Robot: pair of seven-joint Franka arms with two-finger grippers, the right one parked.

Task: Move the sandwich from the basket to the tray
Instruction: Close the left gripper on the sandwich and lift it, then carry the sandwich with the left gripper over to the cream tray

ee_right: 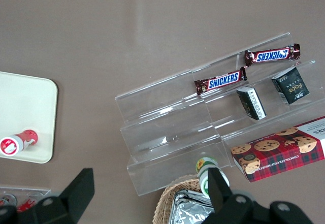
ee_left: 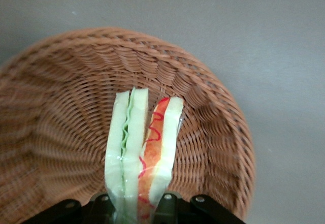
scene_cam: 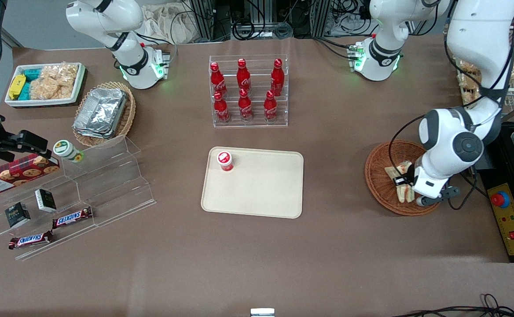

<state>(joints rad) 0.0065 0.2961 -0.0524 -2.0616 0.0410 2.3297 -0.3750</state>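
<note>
The sandwich [ee_left: 142, 142], a wedge of white bread with green and red-orange filling in clear wrap, is in the reddish-brown wicker basket [ee_left: 56, 107]. My left gripper [ee_left: 136, 204] is shut on its near end, one black finger pressed to each bread face. From the front, the gripper [scene_cam: 404, 181] is down inside the basket [scene_cam: 376, 185], with pale bread of the sandwich [scene_cam: 405, 193] showing beside the fingers and the wrist hiding part of it. The cream tray [scene_cam: 261, 193] lies mid-table, toward the parked arm's end from the basket.
A small red-capped bottle [scene_cam: 225, 160] stands on the tray's corner. A clear rack of red cola bottles [scene_cam: 248, 92] sits farther from the front camera than the tray. A control box with a red button [scene_cam: 508, 220] lies beside the basket, at the table's edge.
</note>
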